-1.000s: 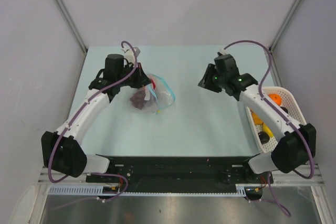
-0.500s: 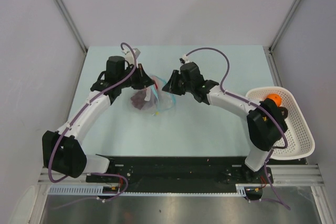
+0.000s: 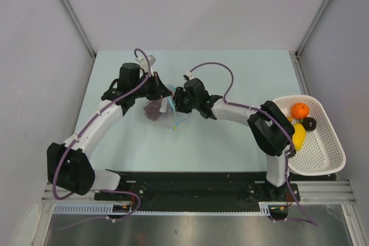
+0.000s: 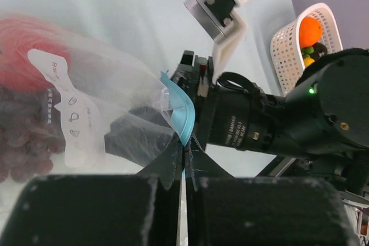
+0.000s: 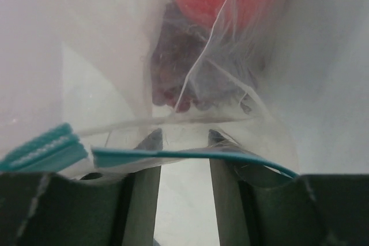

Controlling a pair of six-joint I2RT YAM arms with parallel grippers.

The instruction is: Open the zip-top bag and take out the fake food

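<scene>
The zip-top bag (image 3: pixel 161 112) on the worktop (image 3: pixel 230 73), an arm at each side.
The left end effector (image 4: pixel 183 149) is clamped on its teal strip (image 4: pixel 180 113); the right end effector (image 5: pixel 183 142), fingers apart, sits at the mouth (red and purple fake food (image 5: pixel 196 79) just beyond).

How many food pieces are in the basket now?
5 in the basket: orange ball at its far end, dark piece just nearer, yellow oblong by the arm-side wall, an orange-yellow piece and a second dark one partly behind the right arm. The right arm may hide more.
</scene>
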